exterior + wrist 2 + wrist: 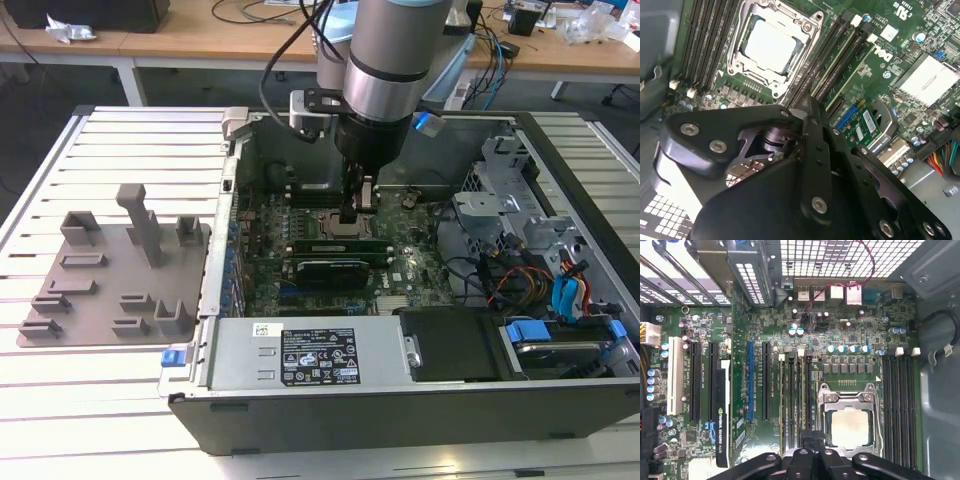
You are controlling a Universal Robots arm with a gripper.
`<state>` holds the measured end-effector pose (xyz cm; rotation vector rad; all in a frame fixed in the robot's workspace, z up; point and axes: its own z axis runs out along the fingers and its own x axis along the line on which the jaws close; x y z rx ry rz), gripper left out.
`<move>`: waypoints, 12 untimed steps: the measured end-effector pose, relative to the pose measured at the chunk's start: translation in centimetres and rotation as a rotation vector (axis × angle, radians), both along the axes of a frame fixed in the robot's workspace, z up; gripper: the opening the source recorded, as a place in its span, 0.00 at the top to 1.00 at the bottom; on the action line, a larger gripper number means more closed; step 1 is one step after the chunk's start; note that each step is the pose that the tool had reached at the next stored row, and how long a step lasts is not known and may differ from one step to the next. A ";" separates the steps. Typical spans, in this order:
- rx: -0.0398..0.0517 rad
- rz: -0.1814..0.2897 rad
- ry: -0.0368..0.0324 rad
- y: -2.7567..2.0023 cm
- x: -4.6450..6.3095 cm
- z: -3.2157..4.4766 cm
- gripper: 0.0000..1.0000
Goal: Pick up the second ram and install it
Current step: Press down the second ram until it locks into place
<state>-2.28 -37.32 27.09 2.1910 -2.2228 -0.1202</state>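
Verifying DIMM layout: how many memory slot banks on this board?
2. One bank lies between the CPU socket and the case wall; the other bank lies between the socket and the expansion slots. None seems hidden.

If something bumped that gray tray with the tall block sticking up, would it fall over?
Probably not. The gray holder tray lies flat and wide on the slatted table, so it would likely slide rather than tip. It looks like one rigid moulded piece, so it should stay stiff if lifted, and it is probably light for its size.
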 end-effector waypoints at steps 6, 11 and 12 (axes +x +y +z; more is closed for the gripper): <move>-0.0007 0.000 0.0057 -0.05 4.2 -1.40 0.90; -0.0008 0.000 0.0060 -0.09 4.9 -3.40 0.90; -0.0015 0.000 0.0061 -0.10 4.9 -4.03 0.90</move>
